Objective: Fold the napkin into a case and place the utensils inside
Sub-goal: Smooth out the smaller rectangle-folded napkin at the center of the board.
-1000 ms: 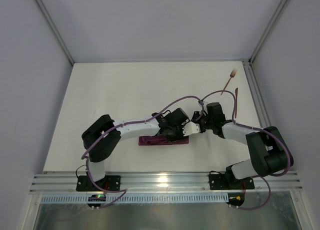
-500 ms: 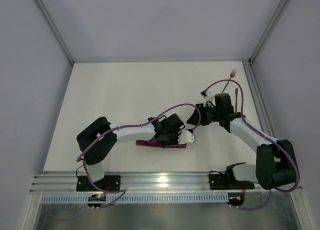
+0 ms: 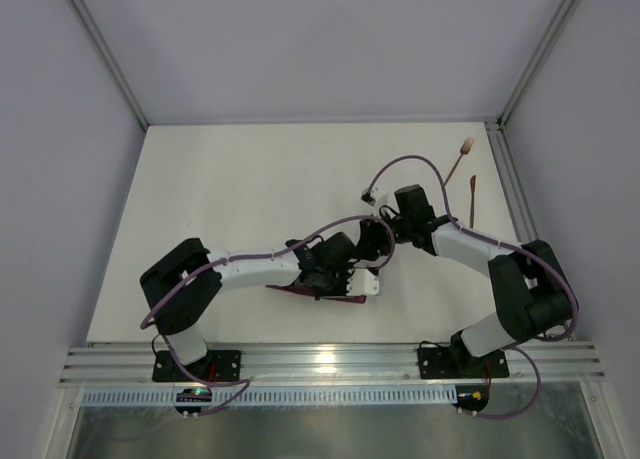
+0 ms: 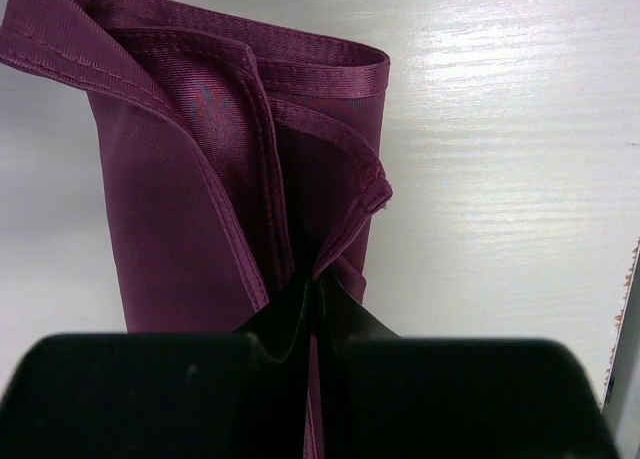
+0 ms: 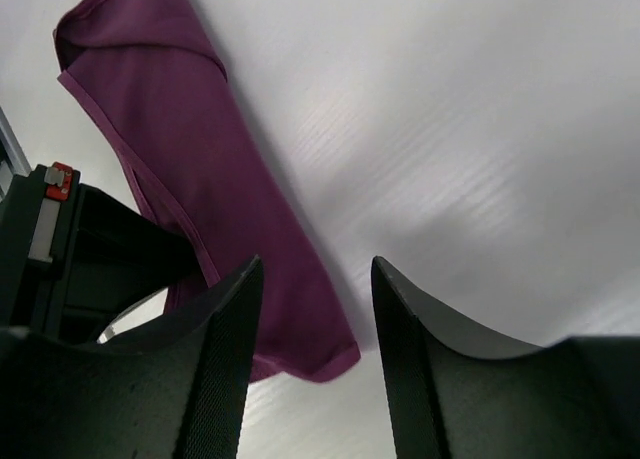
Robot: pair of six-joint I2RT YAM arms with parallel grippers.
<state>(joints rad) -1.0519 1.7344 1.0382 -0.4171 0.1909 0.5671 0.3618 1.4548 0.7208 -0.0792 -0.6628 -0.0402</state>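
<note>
- Left wrist view: the left pincer (image 4: pixel 314 314) is clenched, and the dark fingers (image 4: pixel 150 399) meet at the 6 o'clock edge of the frame with a pleat of the napkin (image 4: pixel 190 189) nipped between them.
- From that pinch the plum cloth runs up towards 11 o'clock as a narrow, layered strip. Its hemmed edges overlap, and its far end is folded over.
- One inner layer puckers just above the pinch, at about 1 o'clock from it.
- The pale tabletop (image 4: pixel 500 129) shows on both sides of the strip.
- Right wrist view: the right pincer (image 5: pixel 315 269) is released, with its two fingers (image 5: pixel 230 369) well apart and nothing between them.
- Here the napkin (image 5: pixel 190 169) lies flat, slanting from 11 o'clock down to 6 o'clock. The 9 o'clock finger overlaps its lower end, but whether it touches the cloth cannot be told.
- Top external view: the napkin (image 3: pixel 288 289) sits towards 6 o'clock on the tabletop (image 3: pixel 230 199), mostly hidden under the left wrist.
- The right pincer (image 3: pixel 372 241) is at about 1 o'clock from the visible cloth, near the left wrist.
- The fork (image 3: pixel 458 164) and the knife (image 3: pixel 472 191) lie near each other in the 2 o'clock corner, well apart from the napkin.
- The fork slants from 1 o'clock to 7 o'clock with its pale head at the far end. The knife runs roughly from 12 to 6 o'clock just beside it.
</note>
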